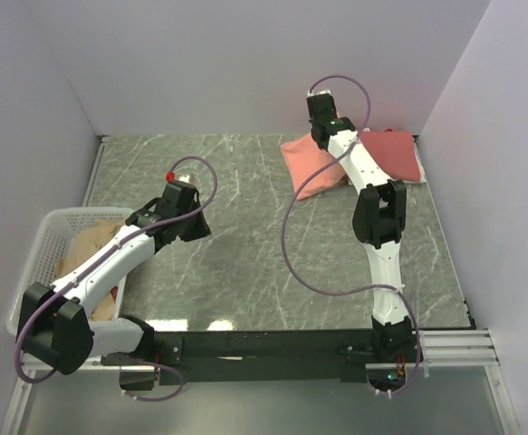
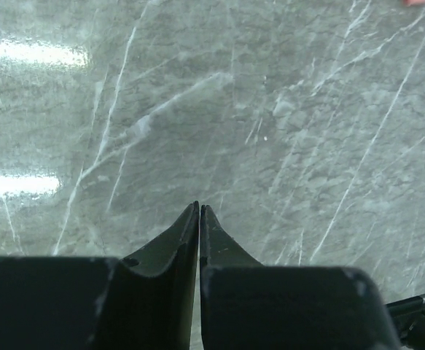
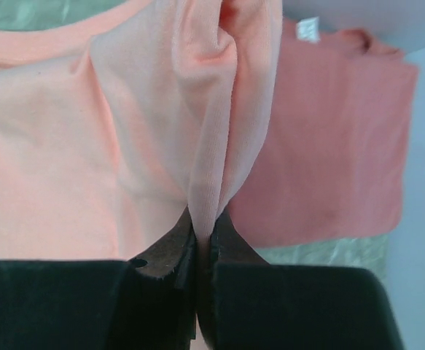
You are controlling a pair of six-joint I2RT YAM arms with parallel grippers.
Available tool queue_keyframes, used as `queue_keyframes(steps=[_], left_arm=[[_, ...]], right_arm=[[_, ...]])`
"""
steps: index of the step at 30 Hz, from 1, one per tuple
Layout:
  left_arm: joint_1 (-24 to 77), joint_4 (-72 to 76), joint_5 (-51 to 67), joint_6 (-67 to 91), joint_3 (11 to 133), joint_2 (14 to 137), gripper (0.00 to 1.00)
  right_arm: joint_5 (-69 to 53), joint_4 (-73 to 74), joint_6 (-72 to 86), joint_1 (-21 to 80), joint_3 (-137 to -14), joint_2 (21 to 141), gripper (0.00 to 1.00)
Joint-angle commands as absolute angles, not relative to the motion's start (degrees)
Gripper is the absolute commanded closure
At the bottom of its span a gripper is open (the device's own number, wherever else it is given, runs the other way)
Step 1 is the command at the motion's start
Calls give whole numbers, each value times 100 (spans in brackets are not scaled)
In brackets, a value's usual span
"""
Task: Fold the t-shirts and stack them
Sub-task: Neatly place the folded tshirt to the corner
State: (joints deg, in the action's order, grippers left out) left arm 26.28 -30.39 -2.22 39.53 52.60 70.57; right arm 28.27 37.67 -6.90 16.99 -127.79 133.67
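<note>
right hand (image 3: 203, 224), salmon t-shirt (image 3: 66, 146) fold pinched within

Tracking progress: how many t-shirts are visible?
3: a salmon-orange shirt pinched in the right gripper, a coral-red shirt beside it, a tan shirt in the basket; more may hide underneath.

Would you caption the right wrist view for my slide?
Right gripper shut on a fold of the salmon-orange t-shirt, coral-red t-shirt alongside.
</note>
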Motion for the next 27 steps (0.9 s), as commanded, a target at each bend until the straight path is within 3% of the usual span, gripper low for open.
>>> queue_keyframes(steps=[1,27], left_arm=[[2523,-2830,-53,3709,5388,7154,90],[2241,-2646,439,3700,5238,7216,91]], right_arm=[[3120,3534,-1388,1494,-13499,13289,100],[3278,3155,-2109,1125,-14221,12876,100]])
